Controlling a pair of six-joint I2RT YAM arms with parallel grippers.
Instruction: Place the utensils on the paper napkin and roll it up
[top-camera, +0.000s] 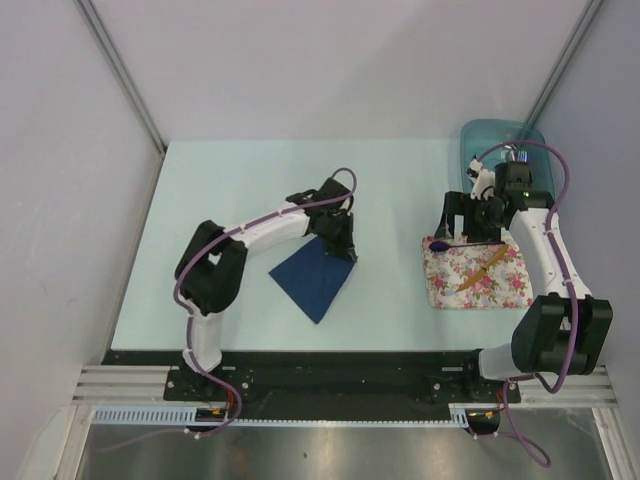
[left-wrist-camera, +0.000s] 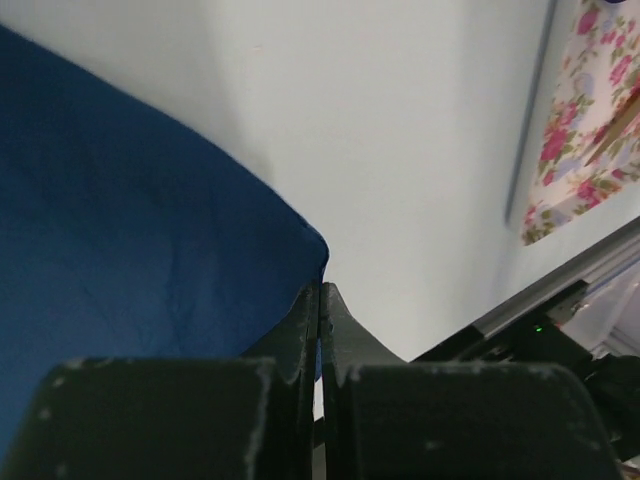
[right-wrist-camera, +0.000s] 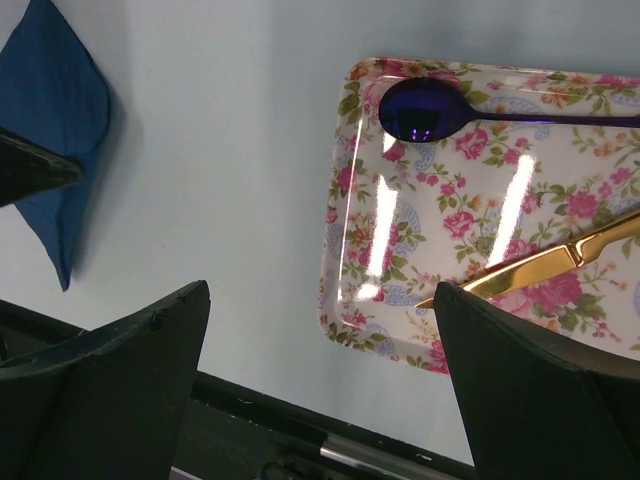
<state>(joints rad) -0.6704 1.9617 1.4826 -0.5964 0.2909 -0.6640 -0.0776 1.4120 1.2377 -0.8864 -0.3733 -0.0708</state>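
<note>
My left claw clenched on napkin, pinching its 1 o'clock corner; judged: to pull sheet flat for loading. My right claw spread wide, empty, over tray at napkin's 3 o'clock. Spoon, knife on tray, untouched. Likely spoon first, nearest.
</note>
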